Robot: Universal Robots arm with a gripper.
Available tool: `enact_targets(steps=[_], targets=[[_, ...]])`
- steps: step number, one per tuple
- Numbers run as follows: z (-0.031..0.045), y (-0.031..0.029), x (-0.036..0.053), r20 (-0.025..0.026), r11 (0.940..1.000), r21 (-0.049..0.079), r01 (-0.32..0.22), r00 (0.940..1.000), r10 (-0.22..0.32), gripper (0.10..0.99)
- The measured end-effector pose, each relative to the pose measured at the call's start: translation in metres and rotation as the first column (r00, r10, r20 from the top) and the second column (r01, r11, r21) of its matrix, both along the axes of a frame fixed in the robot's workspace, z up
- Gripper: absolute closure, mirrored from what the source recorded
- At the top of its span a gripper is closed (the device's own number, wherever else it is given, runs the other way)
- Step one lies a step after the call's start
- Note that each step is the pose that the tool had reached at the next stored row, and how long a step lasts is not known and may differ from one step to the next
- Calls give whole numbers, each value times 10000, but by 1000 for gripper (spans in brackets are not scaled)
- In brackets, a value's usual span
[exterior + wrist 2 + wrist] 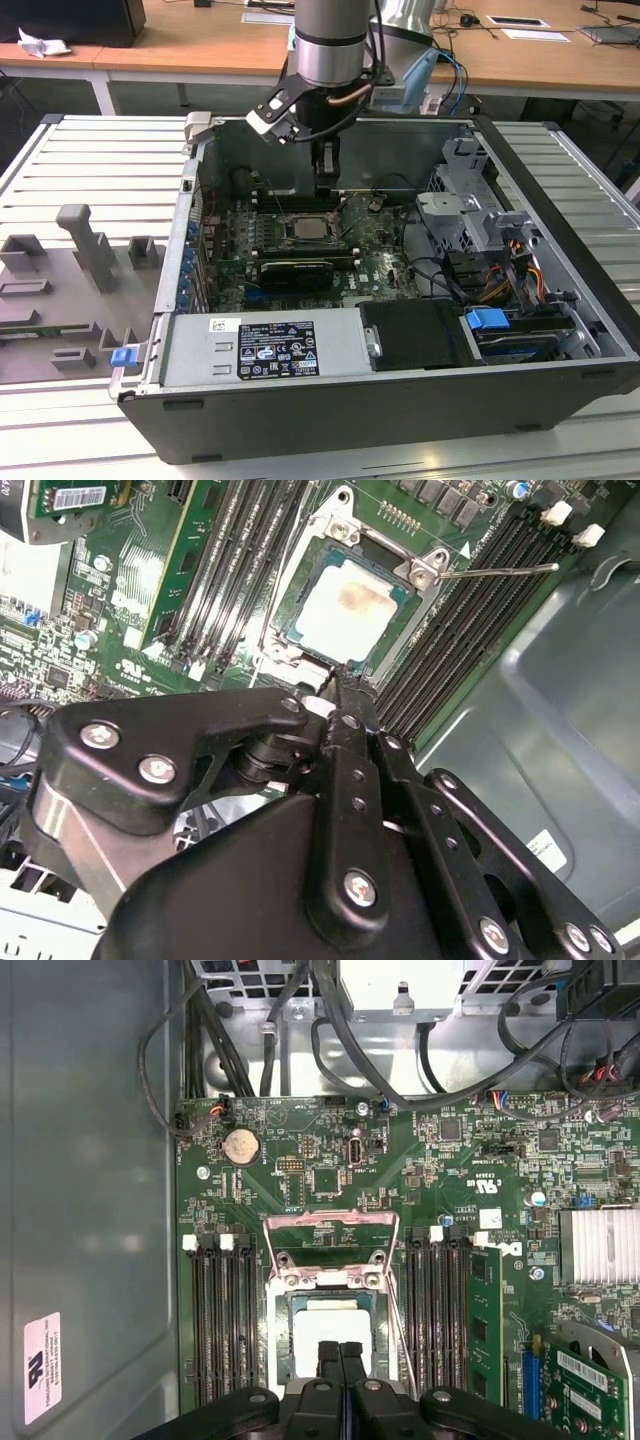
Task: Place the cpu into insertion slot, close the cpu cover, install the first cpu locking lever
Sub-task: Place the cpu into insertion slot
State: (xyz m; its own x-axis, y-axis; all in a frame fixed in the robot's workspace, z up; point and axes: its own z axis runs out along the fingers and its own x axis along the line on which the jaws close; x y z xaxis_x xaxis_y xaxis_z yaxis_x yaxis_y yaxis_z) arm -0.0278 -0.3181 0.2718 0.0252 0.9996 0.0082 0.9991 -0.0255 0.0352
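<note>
black jointed metal gripper, fingers pressed together on nothing, hovers just above the small flat square cpu with a dull silver-beige top, seated in its socket. in the exterior view the gripper is at twelve o'clock from the cpu. thin silvery-grey metal frame cover rims the chip.

Silver arm, blk gripper, silver screws

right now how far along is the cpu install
Done: the cpu sits in its socket. In hand: the gripper, shut and empty, is at the socket's edge. Left: the cpu cover looks tilted open, and a locking lever sticks out unlatched.
</note>
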Motion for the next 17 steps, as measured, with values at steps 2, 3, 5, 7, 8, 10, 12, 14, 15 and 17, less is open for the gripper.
enact_targets(steps=[2,3,5,7,8,10,12,14,15,17], targets=[[14,0,0,1,10000,0,1,10000,-1,980],[20,0,0,0,10000,0,0,10000,0,980],[26,0,0,1,10000,1,1,10000,-1,980],[37,0,0,0,10000,-1,0,10000,0,980],[42,0,0,0,10000,0,1,10000,-1,980],[51,0,0,1,10000,1,0,10000,0,980],[53,0,9,-1,10000,-1,1,10000,-1,980],[55,0,31,-1,10000,-3,0,10000,0,980],[58,1,37,0,10000,-3,0,10000,0,980],[61,1,38,0,10000,-3,1,10000,-1,980]])
